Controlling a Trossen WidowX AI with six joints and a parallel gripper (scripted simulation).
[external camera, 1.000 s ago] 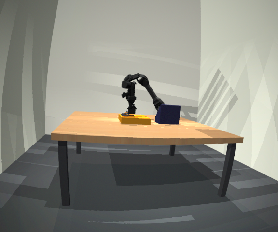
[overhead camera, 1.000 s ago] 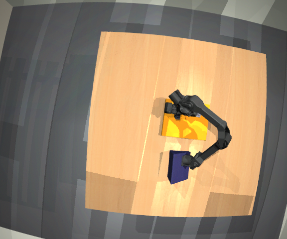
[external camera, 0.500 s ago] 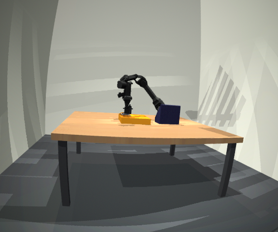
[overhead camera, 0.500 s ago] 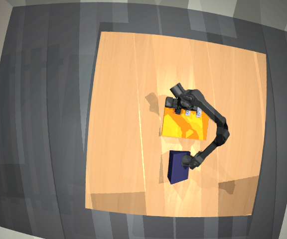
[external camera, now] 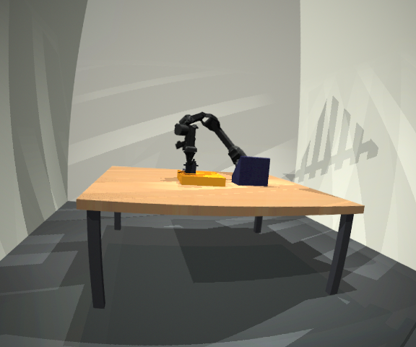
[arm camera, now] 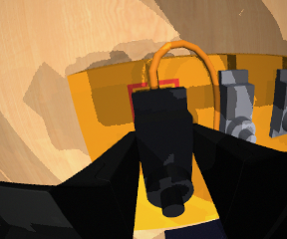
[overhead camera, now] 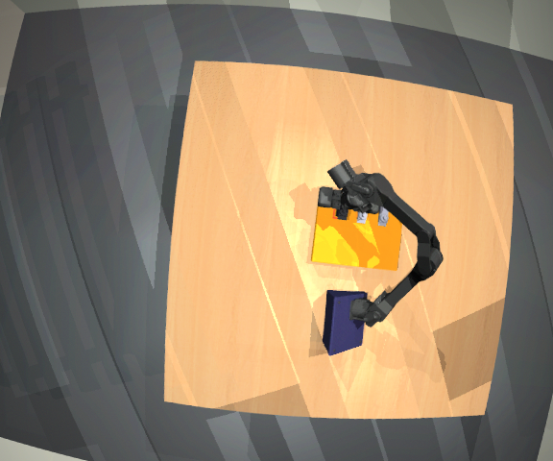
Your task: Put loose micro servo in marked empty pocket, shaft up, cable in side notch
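Observation:
My gripper (arm camera: pixel 163 134) (overhead camera: pixel 339 206) (external camera: pixel 190 168) is shut on the dark micro servo (arm camera: pixel 162 142), its output shaft pointing toward the camera. The servo's orange cable (arm camera: pixel 183 50) loops up and over to the right. The servo hangs over the red-marked pocket (arm camera: pixel 136 87) at the far left corner of the orange deck (arm camera: pixel 104 114) (overhead camera: pixel 351 248) (external camera: pixel 202 179) and hides most of it. I cannot tell whether the servo's lower end is inside the pocket. Two grey servos (arm camera: pixel 237 103) (arm camera: pixel 286 103) (overhead camera: pixel 361 217) (overhead camera: pixel 382 217) sit in the deck to the right.
A dark blue box (overhead camera: pixel 344 322) (external camera: pixel 250 170) stands at the arm's base, near the deck's front side. The wooden table (overhead camera: pixel 247 198) (external camera: pixel 144 190) spreads out around the deck.

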